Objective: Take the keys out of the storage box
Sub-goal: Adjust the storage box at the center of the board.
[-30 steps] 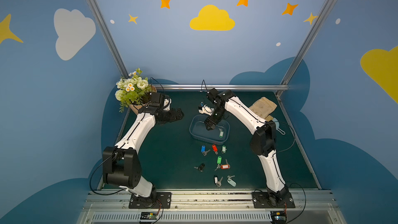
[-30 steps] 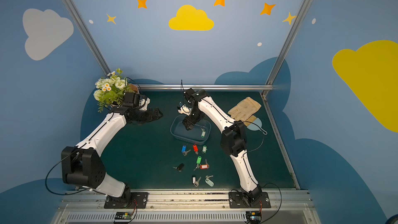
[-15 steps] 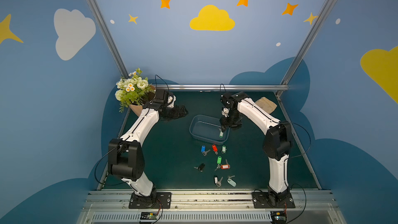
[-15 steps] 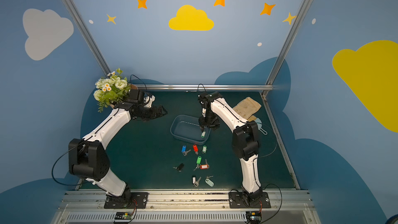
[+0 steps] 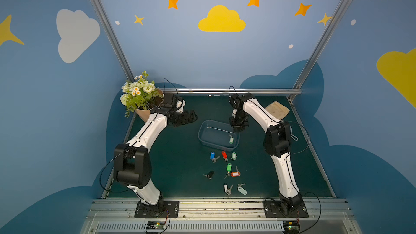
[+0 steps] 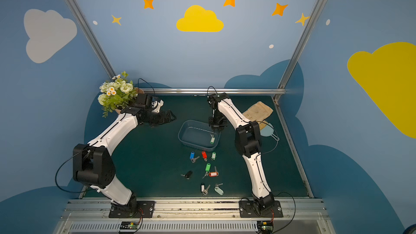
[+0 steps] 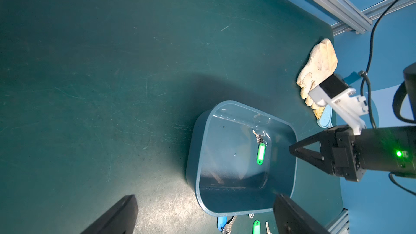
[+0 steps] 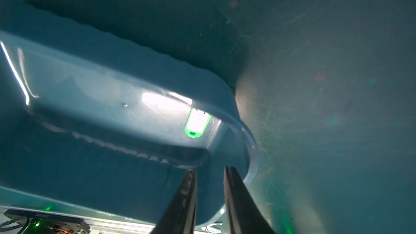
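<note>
**Only one key point(image 5: 231, 139) lies in the storage box point(image 5: 199, 135)**

The box sits mid-counter. The green-tagged key rests on its floor, close to the wall on the robot's right and toward the near corner. Its tag lies flat and its metal end points at the far wall.

The right hand point(image 8: 209, 169) hangs over the rim at the box's far right corner. Its fingers stand a narrow gap apart with nothing seen between the tips. Whether they touch the rim I cannot tell.

The left hand point(image 7: 204, 196) hovers near the box's far left corner, clear of it. Its fingers are spread wide and empty, and they face the box.

Open green counter point(image 5: 171, 167) stretches from the box's left wall to the left arm, and more lies between the box's right wall and the right arm's elbow.

In front of the near wall, eight other keys point(image 5: 229, 167) lie scattered on the counter. A row with a blue tag point(image 5: 212, 155), a red tag point(image 5: 223, 154) and a pale green tag point(image 5: 233, 155) is just beside that wall. The others trail toward the front rail.

A beige glove point(image 5: 276, 110) and a pale blue brush point(image 6: 269, 131) lie by the counter's right edge, beyond the right arm and apart from the box.

A flower pot point(image 5: 144, 113) stands in the far left corner, close behind the left arm's wrist. The back rail point(image 5: 225, 91) bounds the counter behind both hands.
</note>
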Robot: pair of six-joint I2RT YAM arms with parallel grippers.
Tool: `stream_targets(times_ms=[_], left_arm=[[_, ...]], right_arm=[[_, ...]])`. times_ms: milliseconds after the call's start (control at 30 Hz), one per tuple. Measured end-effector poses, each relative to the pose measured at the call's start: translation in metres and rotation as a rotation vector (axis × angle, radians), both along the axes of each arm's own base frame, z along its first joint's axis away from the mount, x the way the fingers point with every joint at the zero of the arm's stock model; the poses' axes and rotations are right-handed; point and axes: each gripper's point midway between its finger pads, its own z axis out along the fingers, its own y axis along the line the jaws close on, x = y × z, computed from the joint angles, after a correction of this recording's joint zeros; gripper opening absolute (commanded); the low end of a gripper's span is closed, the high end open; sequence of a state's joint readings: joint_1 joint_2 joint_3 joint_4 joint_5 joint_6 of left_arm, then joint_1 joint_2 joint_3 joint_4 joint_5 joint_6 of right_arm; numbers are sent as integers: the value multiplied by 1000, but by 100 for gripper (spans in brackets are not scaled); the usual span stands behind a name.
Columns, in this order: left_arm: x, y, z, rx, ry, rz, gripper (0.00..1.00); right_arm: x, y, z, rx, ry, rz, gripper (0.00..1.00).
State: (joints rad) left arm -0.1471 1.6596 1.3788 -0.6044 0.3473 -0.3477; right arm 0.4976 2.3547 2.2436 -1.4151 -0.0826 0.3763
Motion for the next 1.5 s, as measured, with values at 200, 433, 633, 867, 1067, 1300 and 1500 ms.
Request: stream_targets(times_ms=[200, 433, 633, 867, 1067, 1300, 1500], left_arm=[[0, 1, 0, 4, -1, 2, 100], [3, 0, -6, 6, 12, 3, 100], [8, -1, -15, 8, 32, 2, 100], [8, 0, -15, 11, 30, 4, 100], [8, 3, -13, 13, 28, 12, 100], [9, 7, -12, 13, 24, 19, 100], [9, 7, -12, 13, 23, 18, 100]], right_arm=[[0, -11, 8, -49, -9, 22, 48], [-39, -28, 23, -95, 31, 36, 57], [-45, -25, 13, -83, 69, 31, 56], [-28, -13, -7, -66, 81, 25, 42], [-15, -13, -18, -68, 81, 11, 30], [13, -14, -14, -56, 16, -13, 19], [33, -14, -17, -48, -20, -12, 13]])
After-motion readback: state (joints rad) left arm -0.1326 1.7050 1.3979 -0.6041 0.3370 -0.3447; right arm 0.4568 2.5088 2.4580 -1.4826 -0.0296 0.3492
